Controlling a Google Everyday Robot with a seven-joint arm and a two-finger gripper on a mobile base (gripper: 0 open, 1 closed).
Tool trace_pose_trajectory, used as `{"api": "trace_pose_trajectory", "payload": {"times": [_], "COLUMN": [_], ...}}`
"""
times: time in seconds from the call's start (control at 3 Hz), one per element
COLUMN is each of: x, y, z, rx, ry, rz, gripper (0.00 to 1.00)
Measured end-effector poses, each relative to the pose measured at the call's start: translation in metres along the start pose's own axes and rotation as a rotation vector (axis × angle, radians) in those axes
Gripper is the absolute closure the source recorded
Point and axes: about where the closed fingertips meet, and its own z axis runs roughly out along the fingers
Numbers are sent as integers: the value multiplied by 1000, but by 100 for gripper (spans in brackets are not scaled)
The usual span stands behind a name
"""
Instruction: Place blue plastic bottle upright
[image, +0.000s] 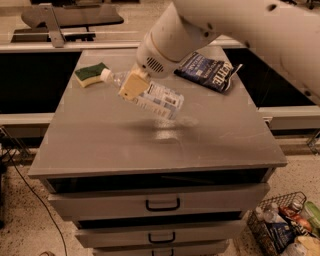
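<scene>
Blue plastic bottle (159, 100) hangs tilted above the bench (100, 145), centre frame, clamped near its neck in our pincer (133, 85); released this slanted, we judge it could topple or roll away.

Single high front view down onto the cabinet top (100, 145), pincer (134, 86) near upper centre
</scene>
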Motion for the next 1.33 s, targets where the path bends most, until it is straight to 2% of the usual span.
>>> {"api": "trace_pose_trajectory", "payload": {"times": [0.33,0.67,1.0,1.33], "x": [-17,-30,-35,-30], "y": [-30,-47,-51,-47], "z": [-20,-37,-44,-47], "rx": [15,10,-12,-37], "ry": [-222,-452,-646,-775], "rz": [-15,-20,-34,-25], "gripper": [100,100,100,100]}}
